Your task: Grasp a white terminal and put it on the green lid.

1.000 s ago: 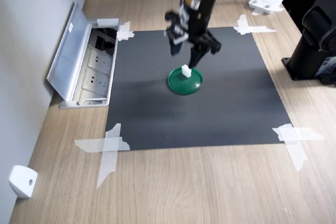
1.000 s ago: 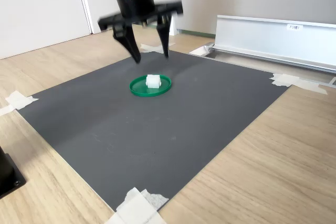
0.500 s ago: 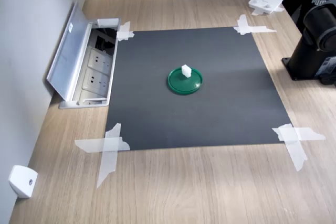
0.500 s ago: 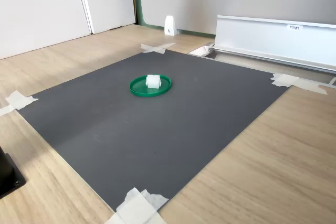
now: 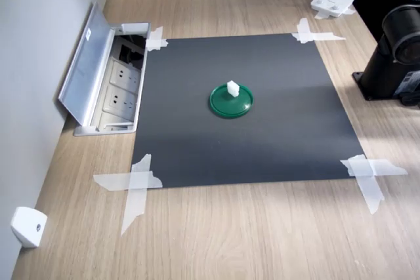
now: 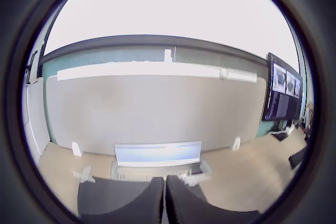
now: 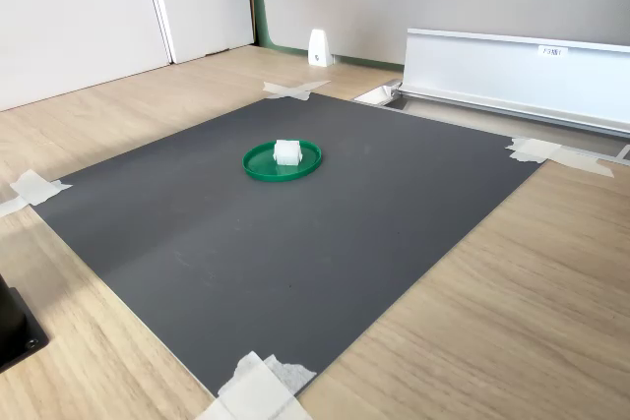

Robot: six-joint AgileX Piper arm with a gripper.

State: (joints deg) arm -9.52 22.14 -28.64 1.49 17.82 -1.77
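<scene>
The white terminal (image 5: 232, 87) (image 7: 286, 151) stands upright on the green lid (image 5: 230, 104) (image 7: 262, 163), near the lid's rim on the far side in the first exterior view. The lid lies flat around the middle of the black mat (image 5: 262, 142) (image 7: 295, 263). No part of the gripper shows in either exterior view. In the wrist view my gripper (image 6: 164, 203) looks out at a wall and the room, raised well off the mat, its two dark fingers closed against each other with nothing between them. Neither the lid nor the terminal appears in the wrist view.
The arm's black base (image 5: 394, 63) stands at the first exterior view's right edge. A table socket box with its metal flap raised (image 5: 105, 77) (image 7: 512, 76) borders the mat. White tape strips (image 5: 134, 185) hold the mat's corners. A white wedge (image 5: 27, 226) and a white stand (image 5: 333, 1) sit apart.
Two seconds ago the arm hung over the lid with its gripper open above the terminal. It has since left both exterior views; the terminal and the lid stay where they were.
</scene>
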